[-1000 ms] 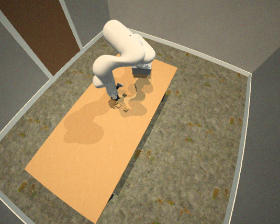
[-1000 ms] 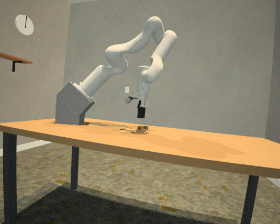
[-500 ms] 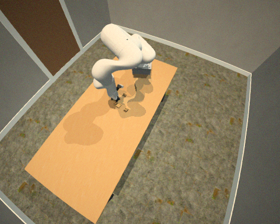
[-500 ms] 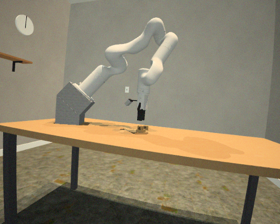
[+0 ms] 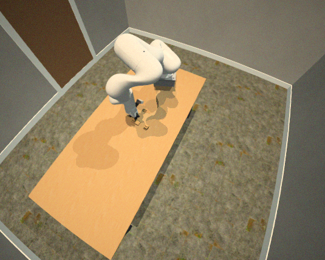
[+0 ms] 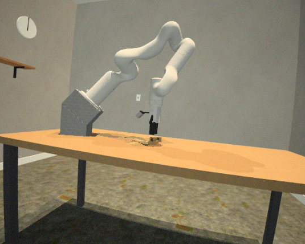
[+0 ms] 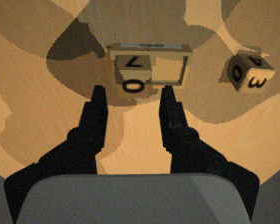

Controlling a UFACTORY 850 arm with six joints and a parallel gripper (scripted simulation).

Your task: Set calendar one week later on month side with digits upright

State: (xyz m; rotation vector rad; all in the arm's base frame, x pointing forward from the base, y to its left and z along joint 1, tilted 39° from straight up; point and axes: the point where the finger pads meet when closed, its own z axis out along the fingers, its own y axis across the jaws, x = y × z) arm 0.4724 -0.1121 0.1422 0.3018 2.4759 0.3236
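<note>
From the wrist view, the tray (image 5: 139, 123) (image 7: 184, 67) lies on the table (image 5: 89, 194) (image 6: 126, 154) (image 7: 136, 135) at twelve o'clock, its dark label writing too blurred to read, with a cube (image 7: 133, 77) in its left part showing a 7-like mark and a 0. Below it, the tool (image 5: 135, 117) (image 6: 153, 134) (image 7: 133, 98) hovers half open, gripping nothing. At two o'clock, well apart from the tray, a loose cube (image 5: 146, 127) (image 7: 250, 73) shows 0 and 3.
</note>
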